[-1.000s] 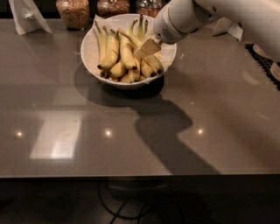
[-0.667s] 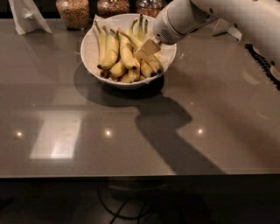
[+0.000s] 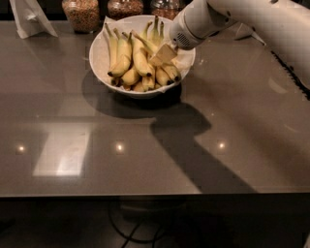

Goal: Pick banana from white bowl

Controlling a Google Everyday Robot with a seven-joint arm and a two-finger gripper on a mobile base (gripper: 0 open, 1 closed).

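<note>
The white bowl (image 3: 99,55) stands at the back middle of the grey table and holds several yellow bananas. A long, slim banana (image 3: 145,42) lies diagonally across the pile, its pale stem pointing up-left and its lower part running under my gripper. My gripper (image 3: 163,54) reaches in from the upper right. It is down among the bananas on the right side of the bowl, on this long banana. The shorter, curved bananas (image 3: 123,58) lie to its left.
Three glass jars of grains (image 3: 82,13) stand behind the bowl at the table's back edge. A white folded napkin (image 3: 29,18) is at the back left. My white arm (image 3: 252,17) crosses the back right. The table's front edge runs along the bottom.
</note>
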